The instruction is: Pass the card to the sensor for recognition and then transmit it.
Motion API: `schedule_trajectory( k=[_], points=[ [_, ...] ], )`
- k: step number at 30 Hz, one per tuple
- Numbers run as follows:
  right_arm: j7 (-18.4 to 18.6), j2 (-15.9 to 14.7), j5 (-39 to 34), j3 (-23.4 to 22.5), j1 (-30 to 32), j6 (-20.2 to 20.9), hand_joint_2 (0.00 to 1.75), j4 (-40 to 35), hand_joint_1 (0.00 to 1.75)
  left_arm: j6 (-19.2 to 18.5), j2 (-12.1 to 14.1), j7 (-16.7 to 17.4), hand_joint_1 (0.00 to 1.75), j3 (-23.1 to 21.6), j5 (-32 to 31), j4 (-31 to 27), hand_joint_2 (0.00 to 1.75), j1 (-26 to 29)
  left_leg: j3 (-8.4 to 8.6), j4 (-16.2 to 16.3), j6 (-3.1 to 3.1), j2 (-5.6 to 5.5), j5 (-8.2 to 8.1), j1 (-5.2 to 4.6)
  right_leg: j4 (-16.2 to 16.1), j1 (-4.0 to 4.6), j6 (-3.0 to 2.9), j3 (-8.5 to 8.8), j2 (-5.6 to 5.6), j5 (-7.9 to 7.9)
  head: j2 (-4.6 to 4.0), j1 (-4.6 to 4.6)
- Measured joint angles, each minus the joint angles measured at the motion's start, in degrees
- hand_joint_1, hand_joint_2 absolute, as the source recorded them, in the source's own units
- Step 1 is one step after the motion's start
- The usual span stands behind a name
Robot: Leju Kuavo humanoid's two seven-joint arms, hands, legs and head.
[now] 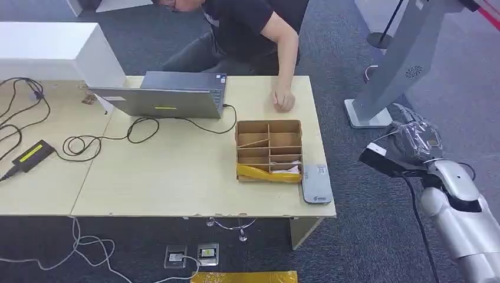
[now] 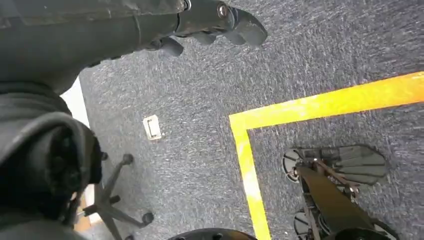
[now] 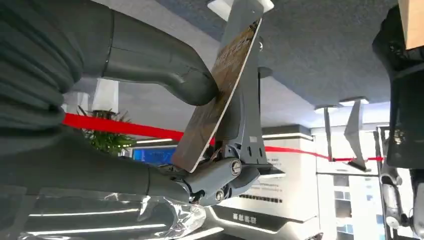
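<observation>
Card pinched in the right hand (image 3: pixel 165 135), off to the side of the surface (image 1: pixel 177 177).
The thumb and darker fingers (image 3: pixel 220 177) clamp the card (image 3: pixel 220 95) from opposite faces, its far edge jutting past the fingertips. The left hand (image 2: pixel 200 22) hangs over the carpet, fingers extended, holding nothing.

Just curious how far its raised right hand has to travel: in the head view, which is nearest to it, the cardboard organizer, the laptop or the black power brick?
1. Cardboard organizer, at the table's right end, nearest the right hand.
2. Laptop, at the table's back.
3. Black power brick, far left.
</observation>
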Motion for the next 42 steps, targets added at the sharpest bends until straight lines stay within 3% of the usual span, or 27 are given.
schedule_trajectory(
  k=[10,34,42],
  points=[
    [-1.31,0.13,0.81,-0.11,0.08,0.15,1.75,-0.28,1.75,0.33,0.0,-0.33,0.0,0.0,0.2,0.0,0.0,-0.01,-0.01,-0.01,0.0,-0.01,0.0,0.01,0.0,0.01,0.0,0.01,0.0,0.0,0.0,0.02],
    [-6.4,5.42,2.4,3.83,0.82,-1.55,1.75,4.15,1.75,1.42,-0.57,-0.85,0.0,0.0,1.03,0.0,0.0,-0.01,-0.02,-0.01,0.0,-0.01,0.0,0.01,0.0,0.01,-0.01,0.0,0.0,0.0,0.0,0.02],
    [-6.54,6.54,2.38,4.83,0.89,-1.68,1.75,6.23,1.75,1.88,-0.74,-0.83,0.0,0.0,1.05,0.0,0.0,0.0,-0.03,-0.01,0.0,-0.01,0.0,0.01,0.0,0.01,-0.01,-0.01,0.0,-0.01,0.0,0.02]
  ],
)
